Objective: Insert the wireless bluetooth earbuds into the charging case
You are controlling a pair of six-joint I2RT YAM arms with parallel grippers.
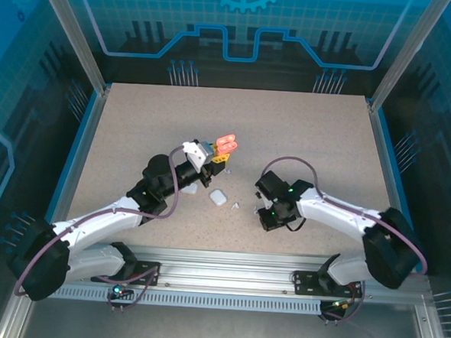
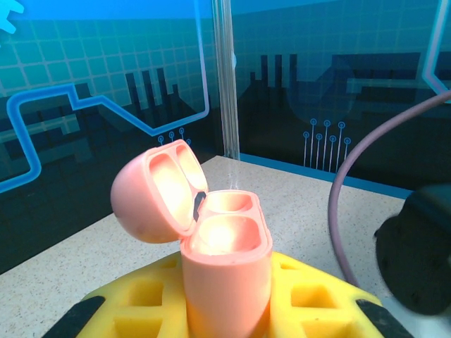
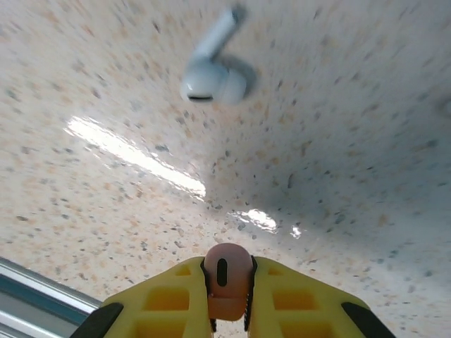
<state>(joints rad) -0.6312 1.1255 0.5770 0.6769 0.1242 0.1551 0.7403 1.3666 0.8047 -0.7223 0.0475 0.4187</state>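
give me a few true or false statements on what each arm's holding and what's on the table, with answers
The salmon-pink pebble-shaped plastic charging case in the left fingers has its lid shut. False: the lid is hinged open.
The right fingers grip a salmon-pink plastic earbud. True.
Both wells of the case hold earbuds. False: both look empty.
A white stemmed plastic earbud lies on the speckled table. True.

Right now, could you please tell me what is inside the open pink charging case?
Both wells of the pink charging case look empty, with the lid hinged back and no earbud seated. Their deepest parts are hidden behind the near rim.
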